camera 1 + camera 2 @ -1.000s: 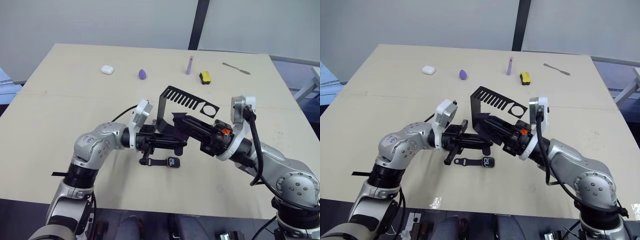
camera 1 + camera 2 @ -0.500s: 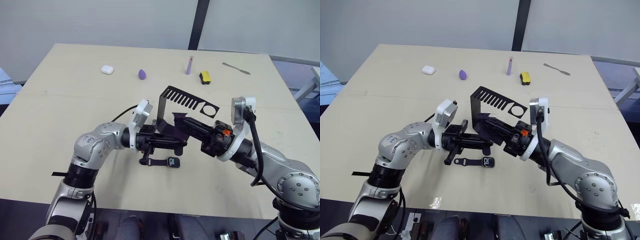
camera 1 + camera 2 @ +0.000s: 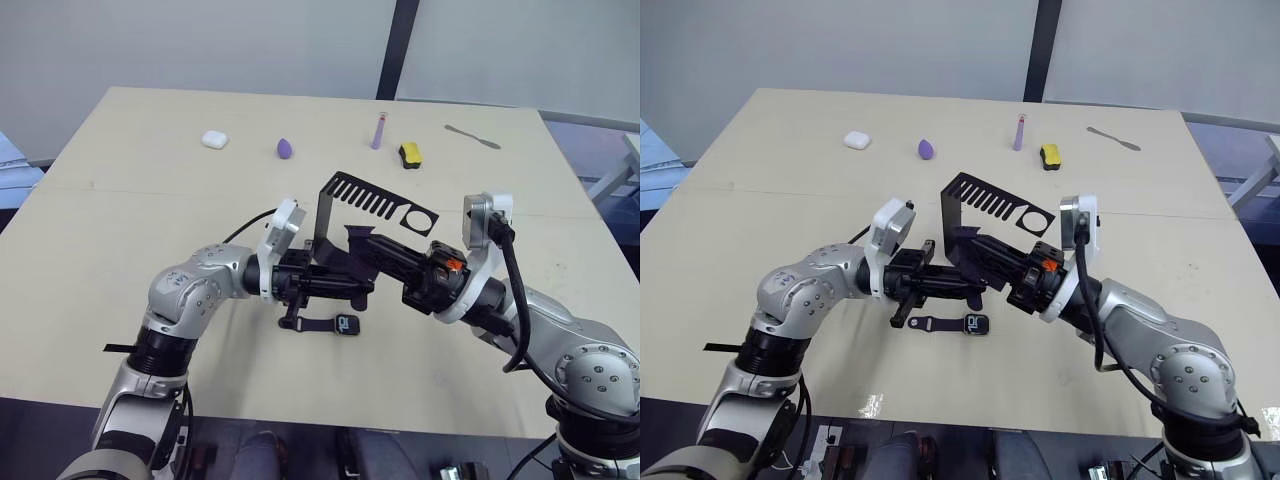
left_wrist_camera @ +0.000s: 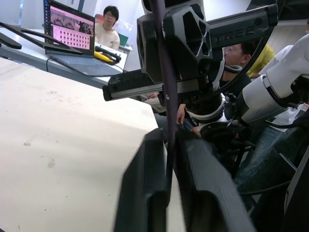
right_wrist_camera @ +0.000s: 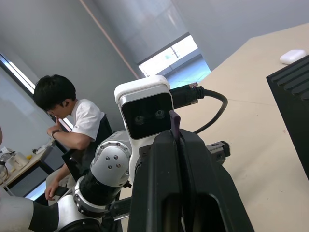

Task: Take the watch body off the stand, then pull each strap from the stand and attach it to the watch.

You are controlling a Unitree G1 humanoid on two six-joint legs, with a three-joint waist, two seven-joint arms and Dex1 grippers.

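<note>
Small rounded-square watch body (image 3: 346, 325) with dark screen and white digits lies flat on the beige table (image 3: 120, 200), just in front of the black bent sheet-metal stand (image 3: 345, 205). One dark strap (image 3: 315, 322) is already attached to it and also lies flat on the table. Position unchanged from a second ago.

Second strap, thin and purplish-dark (image 5: 174, 122): held between both grippers, in front of the stand. Right gripper (image 3: 357, 240) fingers closed on one end. Left gripper (image 3: 362, 291) fingers pinched on the same band (image 4: 164, 92). Compared with a second earlier, the right gripper has not moved; the stand stays put.

Count: one watch body, two straps, one stand.

Far side of table: one white case (image 3: 214, 139), one purple egg-shaped piece (image 3: 286, 148), one lilac stick (image 3: 378, 131), one yellow-and-black block (image 3: 409, 153), one grey metal tool (image 3: 472, 136).

Writing: digits on the screen too small to read.
</note>
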